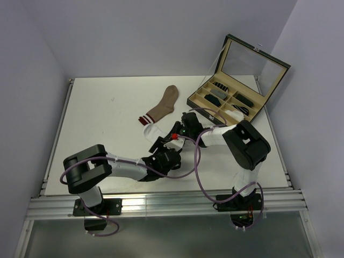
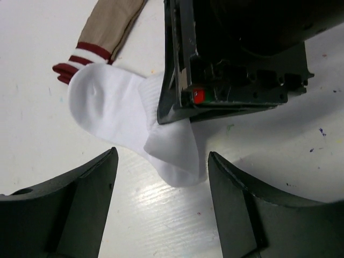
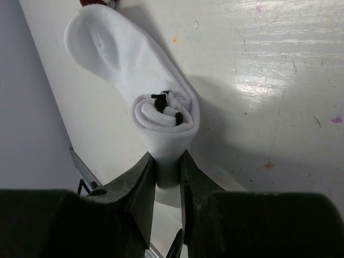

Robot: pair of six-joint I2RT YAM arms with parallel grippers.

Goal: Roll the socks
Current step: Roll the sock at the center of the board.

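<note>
The white sock (image 3: 115, 48) lies on the table with its cuff end wound into a tight roll (image 3: 164, 115) that shows dark stripe ends. My right gripper (image 3: 167, 158) is shut on that roll. In the top view it (image 1: 178, 133) sits over the sock (image 1: 150, 130). My left gripper (image 2: 162, 156) is open, its jaws standing either side of the sock's loose folded tip (image 2: 177, 153) without touching it. It (image 1: 160, 144) faces the right gripper from the near side. The tan-brown sock (image 1: 164, 105) lies flat just beyond, its red-and-white cuff (image 2: 80, 56) tucked under the white sock's toe.
An open case (image 1: 228, 102) with compartments holding small dark sock rolls stands at the back right, its lid (image 1: 250, 56) raised. Walls close in on the left, back and right. The metal rail (image 1: 161, 204) runs along the near edge.
</note>
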